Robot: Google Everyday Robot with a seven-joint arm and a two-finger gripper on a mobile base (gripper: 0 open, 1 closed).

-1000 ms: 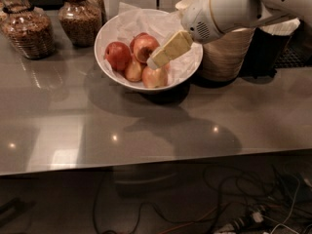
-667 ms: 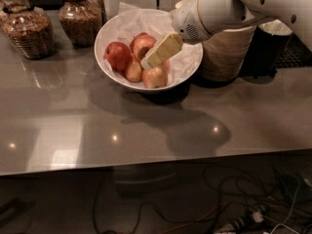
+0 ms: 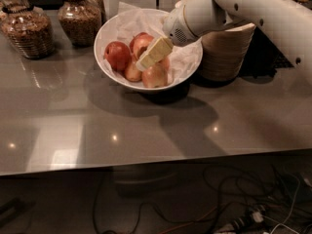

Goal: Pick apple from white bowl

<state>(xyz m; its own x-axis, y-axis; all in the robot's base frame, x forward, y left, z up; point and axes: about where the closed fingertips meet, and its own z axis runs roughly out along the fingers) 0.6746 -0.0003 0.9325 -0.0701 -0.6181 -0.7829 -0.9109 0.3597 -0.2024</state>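
The white bowl (image 3: 104, 33), lined with crumpled white paper, stands at the back middle of the grey table. It holds several apples. The red-orange apple (image 3: 140, 42) lies at the bowl's middle back, partly hidden by my gripper. An evenly dark-red apple (image 3: 117, 55) lies to its left. Paler apples (image 3: 155, 76) lie at the front. My gripper (image 3: 153, 53) reaches in from the right, tilted down-left, its cream tip just over the middle apples. The white arm runs off to the upper right.
A stack of beige disposable bowls (image 3: 225, 52) stands just right of the white bowl, under my arm. Two glass jars (image 3: 30, 30) (image 3: 80, 16) with brown contents stand at the back left. The table's front edge (image 3: 146, 165) has cables on the floor below.
My gripper has moved left and down, from the bowl's right side to over the middle apples. The apples and the bowl have not moved.
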